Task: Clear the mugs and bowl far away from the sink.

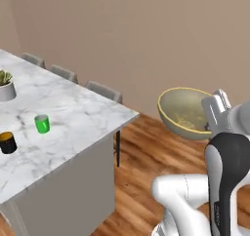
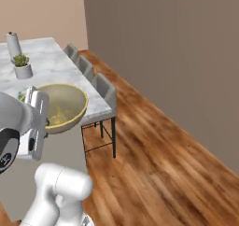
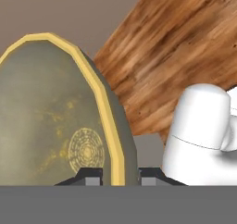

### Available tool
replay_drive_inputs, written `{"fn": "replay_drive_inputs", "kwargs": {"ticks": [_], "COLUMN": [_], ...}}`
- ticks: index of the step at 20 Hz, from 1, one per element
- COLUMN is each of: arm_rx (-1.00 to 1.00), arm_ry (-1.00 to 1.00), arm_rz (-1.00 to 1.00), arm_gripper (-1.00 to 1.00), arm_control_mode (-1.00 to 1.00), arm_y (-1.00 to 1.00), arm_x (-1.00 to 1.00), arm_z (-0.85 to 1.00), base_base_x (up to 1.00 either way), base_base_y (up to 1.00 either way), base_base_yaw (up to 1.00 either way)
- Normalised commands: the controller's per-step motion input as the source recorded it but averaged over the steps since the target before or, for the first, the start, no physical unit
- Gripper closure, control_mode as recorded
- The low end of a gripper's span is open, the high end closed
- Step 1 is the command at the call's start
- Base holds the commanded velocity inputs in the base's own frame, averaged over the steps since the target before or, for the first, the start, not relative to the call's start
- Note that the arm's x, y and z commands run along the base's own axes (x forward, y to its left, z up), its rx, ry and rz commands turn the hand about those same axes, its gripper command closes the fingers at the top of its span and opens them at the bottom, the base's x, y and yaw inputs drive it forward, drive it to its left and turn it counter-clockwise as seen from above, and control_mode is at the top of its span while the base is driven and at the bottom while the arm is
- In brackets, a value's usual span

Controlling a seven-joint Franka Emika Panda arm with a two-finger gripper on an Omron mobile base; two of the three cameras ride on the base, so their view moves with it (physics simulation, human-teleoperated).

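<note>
Gripper (image 3: 119,176) pinches the bowl (image 3: 55,116) by its rim, holding it in mid-air over the wood floor, off the counter's (image 1: 73,118) end.
Stiff, wide, probably light; that thin edge grip looks prone to tilting.

bowl (image 3: 51,126) bottom cut off, claw (image 3: 120,176) fingertips cropped

Bowl (image 1: 184,111): wide, shallow, tan-olive outside, paler yellowish inside with a yellow rim; tilted on its side, its rim pinched in my gripper (image 3: 119,174), in the air beyond the surface's end edge, over the wood floor. Green mug (image 1: 42,124): upright near the surface's middle. Black mug (image 1: 7,142): upright beside it, orange-yellow inside, nearer the front edge.
</note>
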Motion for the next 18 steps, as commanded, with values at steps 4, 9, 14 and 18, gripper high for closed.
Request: {"fn": "replay_drive_inputs", "kwargs": {"ticks": [4,9,14,18], "arm_rx": [0.0,0.0,0.0,0.0], "arm_ry": [0.0,0.0,0.0,0.0], "arm_rz": [0.0,0.0,0.0,0.0], "arm_gripper": [1.0,1.0,1.0,1.0], "arm_control_mode": [1.0,1.0,1.0,1.0], "arm_y": [0.0,0.0,0.0,0.0], "arm_x": [0.0,0.0,0.0,0.0], "arm_z": [0.0,0.0,0.0,0.0], "base_base_x": [1.0,1.0,1.0,1.0], "base_base_y": [0.02,0.0,-0.03,-0.08], "base_base_yaw": [0.22,0.5,0.74,0.78]}}
